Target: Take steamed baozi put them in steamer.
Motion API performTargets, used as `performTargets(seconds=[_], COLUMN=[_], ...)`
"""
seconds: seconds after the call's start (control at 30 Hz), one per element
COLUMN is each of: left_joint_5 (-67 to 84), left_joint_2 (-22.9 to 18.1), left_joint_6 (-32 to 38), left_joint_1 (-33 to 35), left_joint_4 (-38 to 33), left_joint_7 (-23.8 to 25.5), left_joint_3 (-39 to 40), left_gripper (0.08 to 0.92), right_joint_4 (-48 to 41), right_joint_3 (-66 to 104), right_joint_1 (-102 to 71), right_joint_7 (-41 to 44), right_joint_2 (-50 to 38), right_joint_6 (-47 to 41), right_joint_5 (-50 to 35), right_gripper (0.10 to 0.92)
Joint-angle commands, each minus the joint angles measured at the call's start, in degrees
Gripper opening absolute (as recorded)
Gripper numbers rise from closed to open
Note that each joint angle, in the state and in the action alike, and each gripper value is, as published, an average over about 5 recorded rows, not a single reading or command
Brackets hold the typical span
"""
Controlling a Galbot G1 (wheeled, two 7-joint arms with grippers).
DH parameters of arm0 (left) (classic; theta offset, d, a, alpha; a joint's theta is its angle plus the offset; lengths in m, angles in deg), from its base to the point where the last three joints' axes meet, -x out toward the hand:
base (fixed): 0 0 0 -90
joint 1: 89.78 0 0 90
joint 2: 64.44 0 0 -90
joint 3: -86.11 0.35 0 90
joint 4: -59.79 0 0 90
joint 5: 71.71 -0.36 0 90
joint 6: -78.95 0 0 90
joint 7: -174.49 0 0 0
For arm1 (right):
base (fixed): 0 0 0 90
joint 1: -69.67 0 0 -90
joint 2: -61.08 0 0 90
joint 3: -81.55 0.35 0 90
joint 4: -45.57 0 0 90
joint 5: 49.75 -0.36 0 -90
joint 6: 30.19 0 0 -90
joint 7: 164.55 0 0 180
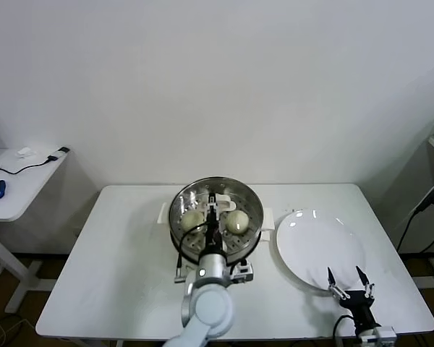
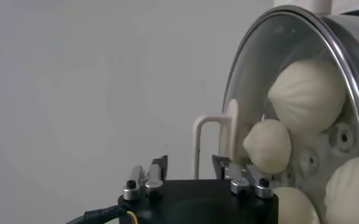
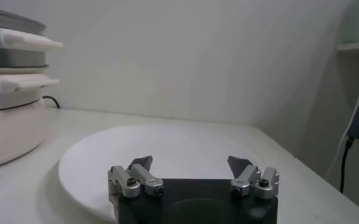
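Note:
The steel steamer stands mid-table on its cream base. A glass lid with a cream handle lies on it. Two baozi show through the lid in the head view. The left wrist view shows several baozi inside the steamer rim. My left gripper is above the lid, open and empty, its fingertips on either side of the lid handle. My right gripper is open and empty over the near edge of the bare white plate.
The plate lies right of the steamer's base. A side table with a blue mouse and a cable stands at far left. A cable hangs at far right.

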Motion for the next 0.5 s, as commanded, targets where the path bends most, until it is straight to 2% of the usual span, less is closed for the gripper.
performTargets(seconds=[0.03, 0.13, 0.3, 0.4, 0.5], left_joint_5=[9.09, 20.99, 48.79, 63.48, 77.06], left_joint_2=[2.86, 4.19, 5.16, 6.08, 6.45], left_joint_6=[1.14, 8.01, 23.01, 29.43, 34.75], left_joint_1=[2.95, 4.43, 7.79, 10.39, 13.66], left_joint_4=[-9.85, -13.21, -17.5, -19.7, -20.15], left_joint_7=[-1.38, -7.15, -17.67, -23.18, -25.63], left_joint_3=[-0.27, -2.37, -10.5, -15.97, -23.67], left_gripper=[0.551, 0.638, 0.776, 0.815, 0.822], right_joint_4=[0.09, 0.23, 0.15, 0.29, 0.53], right_joint_3=[-0.55, -0.9, -1.05, -1.24, -1.33], right_joint_1=[0.32, 0.58, 0.76, 0.65, 0.7], right_joint_7=[-1.12, -1.74, -0.37, -0.3, -0.71], right_joint_2=[0.62, 1.0, 1.39, 1.34, 1.6], right_joint_6=[0.03, 0.38, 4.02, 4.75, 4.86], right_joint_5=[-0.65, -1.42, -2.05, -2.75, -2.82], right_gripper=[0.823, 0.823, 0.823, 0.823, 0.823])
